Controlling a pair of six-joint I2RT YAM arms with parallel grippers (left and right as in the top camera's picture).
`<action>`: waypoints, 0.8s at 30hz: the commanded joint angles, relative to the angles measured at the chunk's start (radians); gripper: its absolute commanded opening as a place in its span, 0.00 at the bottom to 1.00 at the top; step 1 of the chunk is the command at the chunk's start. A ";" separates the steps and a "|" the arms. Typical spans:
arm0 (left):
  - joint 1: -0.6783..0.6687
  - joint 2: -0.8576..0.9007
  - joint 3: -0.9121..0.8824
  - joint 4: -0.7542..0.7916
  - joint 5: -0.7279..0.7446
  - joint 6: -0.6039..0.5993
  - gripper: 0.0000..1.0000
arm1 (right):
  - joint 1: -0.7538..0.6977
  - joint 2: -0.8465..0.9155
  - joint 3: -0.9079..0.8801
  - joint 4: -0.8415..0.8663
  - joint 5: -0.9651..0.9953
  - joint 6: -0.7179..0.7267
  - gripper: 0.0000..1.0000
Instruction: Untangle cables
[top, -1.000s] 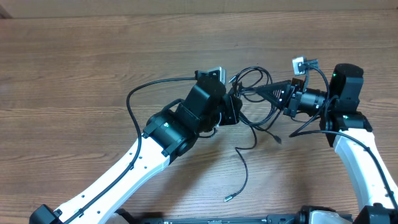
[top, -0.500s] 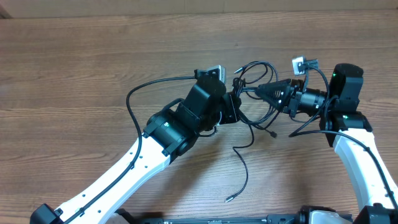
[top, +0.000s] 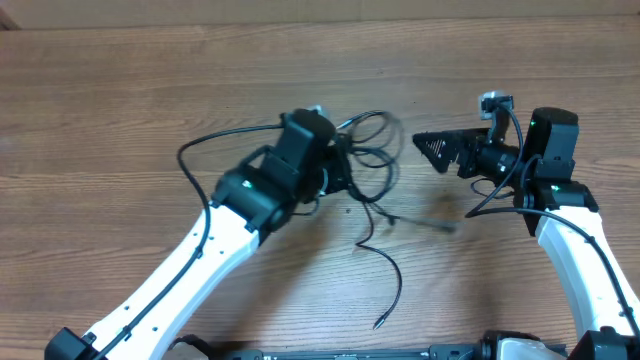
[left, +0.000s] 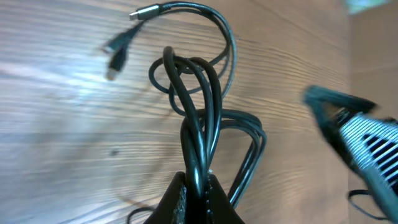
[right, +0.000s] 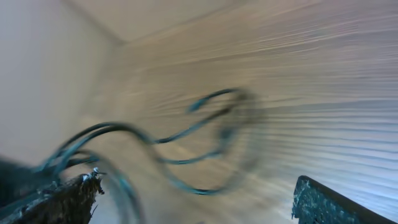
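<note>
Cables (top: 372, 160) hang bunched a bit right of centre above the wooden table (top: 120, 90). One loose strand trails down toward the near edge, with a plug at its tip. The left arm comes in from the bottom-left corner, stretched out diagonally. The left gripper (top: 338, 168) is clamped tight on the bundle, and its wrist cam shows several strands pinched between the fingertips (left: 180, 199) with loops fanning out beyond. The right arm rises along the right side with its wrist bent to point left. The right gripper (top: 440, 150) is spread wide with nothing in it, just right of the bundle. Its wrist view is pretty blurry.
</note>
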 joint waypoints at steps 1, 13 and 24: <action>0.045 -0.023 0.009 -0.028 0.063 0.016 0.04 | 0.000 -0.006 0.013 0.010 0.236 -0.005 1.00; 0.076 -0.023 0.009 0.006 0.049 -0.068 0.04 | 0.000 -0.008 0.013 0.016 -0.316 -0.400 0.92; 0.112 -0.023 0.009 0.000 0.049 -0.291 0.04 | 0.140 -0.047 0.013 -0.040 -0.305 -0.581 0.93</action>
